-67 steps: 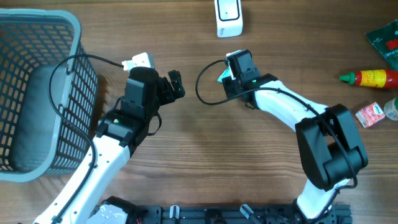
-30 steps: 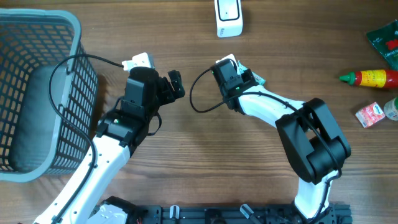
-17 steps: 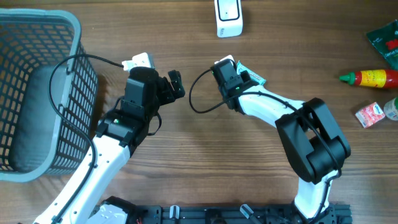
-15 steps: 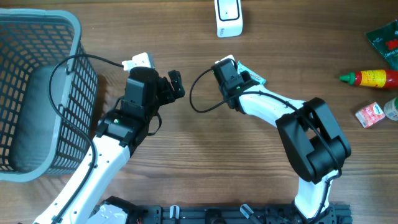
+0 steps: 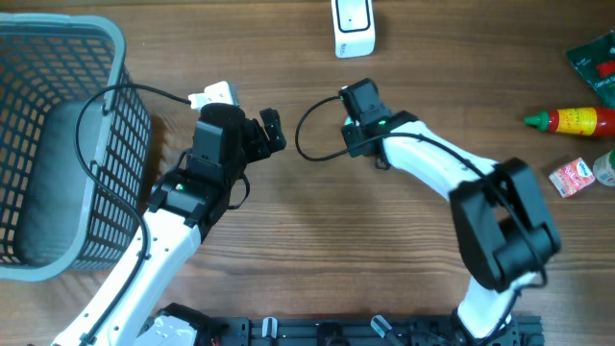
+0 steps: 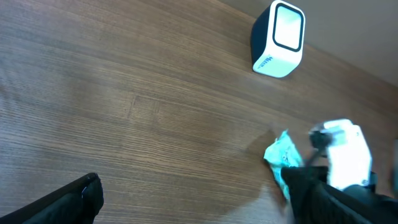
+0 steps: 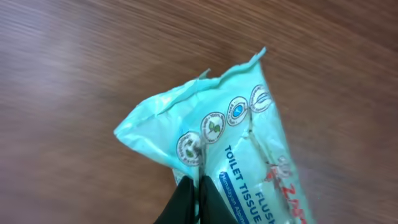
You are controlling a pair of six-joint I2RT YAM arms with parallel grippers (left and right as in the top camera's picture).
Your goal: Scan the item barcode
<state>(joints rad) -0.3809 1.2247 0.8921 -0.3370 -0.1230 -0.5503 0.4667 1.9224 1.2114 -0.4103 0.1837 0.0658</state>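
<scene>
Teal tissue pack (image 7: 230,162), crinkled, pinched in closed right jaws; left jaws gape empty. Grey basket (image 5: 67,31): contents unclear.

The right arm (image 5: 432,173) has shut its jaws, which were partly apart a second ago, and they now pinch the edge of the teal tissue pack (image 7: 249,149). The wrist has shifted right and away from the arm's base, its elbow has swung right, and from overhead the pack is now hidden beneath it.
</scene>
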